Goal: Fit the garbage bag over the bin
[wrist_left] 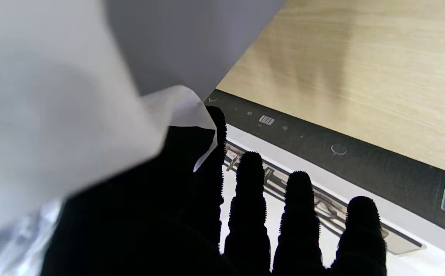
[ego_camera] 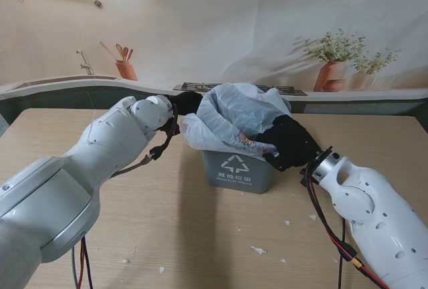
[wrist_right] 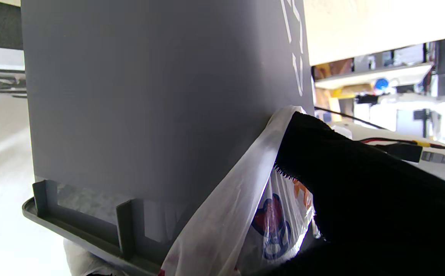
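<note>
Two white robot arms fill the near corners of the stand's view, reaching away from me toward a grey bin at mid-table. A white bag sits puffed up in the bin's mouth, its edges partly folded outward over the rim. The left hand — black-gloved — is at the bag's far left corner; its wrist view shows four fingers extended and slightly apart, with a flap of plastic lying over the thumb side, though I cannot tell whether it is truly pinched. The right hand presses on the bag at the near right corner, where its wrist view shows the film caught under the glove against the bin wall. Small white scraps dot the table nearer to me. To do this step well, each hand should likely draw its corner outward and down past the rim evenly, keeping the film taut without tearing it or tipping the bin
</note>
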Robot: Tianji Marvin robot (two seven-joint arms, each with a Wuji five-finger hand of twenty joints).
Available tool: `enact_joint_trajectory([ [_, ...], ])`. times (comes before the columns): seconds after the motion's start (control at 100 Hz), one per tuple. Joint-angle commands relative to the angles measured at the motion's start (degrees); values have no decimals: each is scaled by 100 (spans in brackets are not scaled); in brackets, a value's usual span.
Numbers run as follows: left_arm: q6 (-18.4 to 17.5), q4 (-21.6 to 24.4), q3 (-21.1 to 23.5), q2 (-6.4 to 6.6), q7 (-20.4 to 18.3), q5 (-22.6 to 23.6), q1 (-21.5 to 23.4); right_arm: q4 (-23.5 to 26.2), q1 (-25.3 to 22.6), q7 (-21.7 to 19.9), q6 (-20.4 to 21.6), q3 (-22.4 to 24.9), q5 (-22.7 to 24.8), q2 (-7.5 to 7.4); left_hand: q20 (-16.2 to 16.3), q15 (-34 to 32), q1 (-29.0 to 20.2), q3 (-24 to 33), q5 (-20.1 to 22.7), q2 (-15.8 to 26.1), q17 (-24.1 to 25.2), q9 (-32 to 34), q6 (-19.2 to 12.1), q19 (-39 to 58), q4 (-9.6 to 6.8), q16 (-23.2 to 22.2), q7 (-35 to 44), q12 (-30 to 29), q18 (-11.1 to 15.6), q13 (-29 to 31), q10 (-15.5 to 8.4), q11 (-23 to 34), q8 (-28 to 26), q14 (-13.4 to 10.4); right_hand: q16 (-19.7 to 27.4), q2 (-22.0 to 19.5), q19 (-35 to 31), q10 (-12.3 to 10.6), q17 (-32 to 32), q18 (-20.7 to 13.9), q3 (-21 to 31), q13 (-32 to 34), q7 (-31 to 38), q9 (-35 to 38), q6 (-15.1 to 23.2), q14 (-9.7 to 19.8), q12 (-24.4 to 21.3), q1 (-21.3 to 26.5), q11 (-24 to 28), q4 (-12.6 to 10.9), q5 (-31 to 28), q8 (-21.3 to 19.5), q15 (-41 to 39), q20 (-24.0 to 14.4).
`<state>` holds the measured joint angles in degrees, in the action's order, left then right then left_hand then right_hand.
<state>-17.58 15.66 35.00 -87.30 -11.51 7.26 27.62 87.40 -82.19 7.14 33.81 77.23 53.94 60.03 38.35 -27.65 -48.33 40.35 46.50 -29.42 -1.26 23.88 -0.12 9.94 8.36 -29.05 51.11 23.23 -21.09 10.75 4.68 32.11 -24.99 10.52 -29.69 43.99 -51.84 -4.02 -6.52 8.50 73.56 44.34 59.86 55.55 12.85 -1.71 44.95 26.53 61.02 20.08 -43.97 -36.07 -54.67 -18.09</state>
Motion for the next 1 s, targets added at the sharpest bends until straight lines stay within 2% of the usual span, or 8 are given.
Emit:
enact_joint_trajectory([
  [0.0,-39,7,-73,32,-184,39,169,-149,-135,-174,-35,-109,82,30,98,-38,-333,-101,113,-204,68,-143,-205,126,12,-51,154,-35,127,-33,-230,-69,18,-74,-2,63,113,-150,90,112,543,-43,15,-43,1654,18,55,620,123,-12,-596,38,12,39],
  [0.25,-305,329,-274,268,-7,105,319,-134,-135,-163,-132,-152,88,34,103,-50,-277,-110,69,-206,37,-163,-263,130,20,-58,143,-38,105,-20,-245,-73,40,-87,-1,58,108,-84,76,125,535,-14,46,-23,1581,-23,43,626,130,-17,-562,74,10,26],
  [0.36,-310,552,-284,392,53,98,392,-130,-134,-136,-162,-168,91,38,84,5,-135,-141,-425,-265,13,-404,-99,112,39,-23,-630,-110,101,-79,-239,-223,726,-116,2,41,105,-71,66,129,529,-3,61,-21,1543,-27,38,623,132,-17,-536,102,11,22],
  [0.4,-264,709,-285,476,33,72,428,-126,-132,-131,-173,-170,97,39,72,76,320,425,-753,-230,15,-594,51,108,46,32,-1282,-167,109,-153,-219,-281,593,-133,3,30,103,-65,65,131,525,4,71,-29,1521,-20,40,620,135,-16,-514,111,12,20],
  [0.44,-195,890,-282,574,19,57,470,-123,-131,-131,-181,-171,95,40,66,121,695,844,-1145,-102,32,-775,203,102,-219,53,-1652,-192,128,-226,-190,-320,527,-145,5,31,101,-57,60,139,522,7,93,-19,1476,-42,41,623,142,-16,-492,126,14,18],
  [0.63,253,1964,57,1097,78,40,834,-102,-137,-122,-246,-174,83,46,62,316,812,932,-2489,-312,54,-1171,412,95,-277,139,-2423,-390,130,-413,-101,-653,730,-170,1,-36,90,32,33,170,484,61,215,2,1146,-88,33,627,179,-15,-362,266,-14,9],
  [0.87,650,3201,752,1656,100,362,1361,-4,-196,-146,-458,-179,75,54,105,292,863,1050,-2723,-710,-24,-1164,638,208,-272,124,-2576,-419,121,-373,-48,-684,795,-180,-42,-138,61,207,-8,206,412,144,404,46,659,-200,19,656,241,-23,-221,493,-150,3],
  [0.99,634,3604,982,1864,25,659,1562,43,-228,-115,-579,-184,120,57,-73,241,877,1138,-2814,-941,477,-1171,633,1534,-239,65,-2585,-405,211,-356,-63,-649,819,-216,-52,-141,44,240,-28,207,402,170,456,71,595,-222,14,663,254,-28,-220,552,-188,1],
])
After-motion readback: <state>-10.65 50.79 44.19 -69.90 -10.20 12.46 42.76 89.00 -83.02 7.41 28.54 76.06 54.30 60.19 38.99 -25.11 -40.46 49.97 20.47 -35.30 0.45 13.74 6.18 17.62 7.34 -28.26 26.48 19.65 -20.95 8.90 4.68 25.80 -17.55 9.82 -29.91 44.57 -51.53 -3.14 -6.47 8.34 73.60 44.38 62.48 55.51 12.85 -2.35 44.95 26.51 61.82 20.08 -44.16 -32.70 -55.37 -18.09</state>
